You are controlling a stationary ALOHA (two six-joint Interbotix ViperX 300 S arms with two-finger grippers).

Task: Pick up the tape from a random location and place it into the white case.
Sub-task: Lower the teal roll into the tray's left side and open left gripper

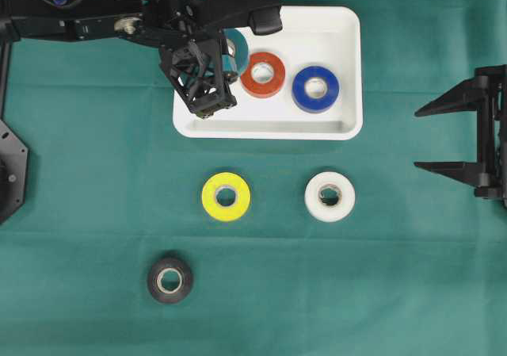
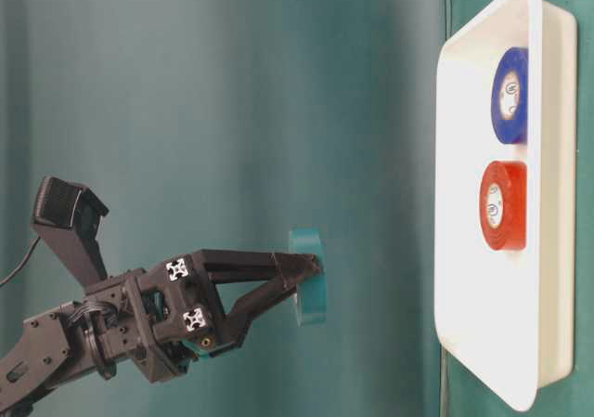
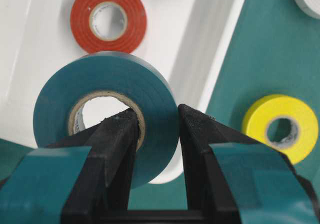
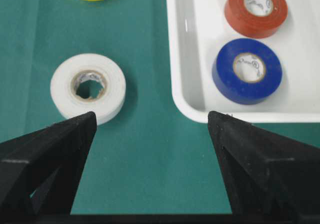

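My left gripper (image 3: 157, 112) is shut on a teal tape roll (image 3: 100, 92); one finger sits inside the cardboard core and the other presses the outer wall. The roll (image 1: 238, 49) is held on edge above the left end of the white case (image 1: 337, 31). From table level, the teal roll (image 2: 308, 296) and gripper (image 2: 311, 267) hang clear of the case (image 2: 464, 203). A red roll (image 1: 263, 74) and a blue roll (image 1: 315, 89) lie flat inside the case. My right gripper (image 1: 418, 139) stands open at the right edge, nothing between its fingers (image 4: 75, 134).
Three rolls lie flat on the green cloth in front of the case: yellow (image 1: 226, 196), white (image 1: 329, 196) and black (image 1: 169, 280). In the right wrist view the white roll (image 4: 89, 87) lies left of the case's corner (image 4: 187, 99).
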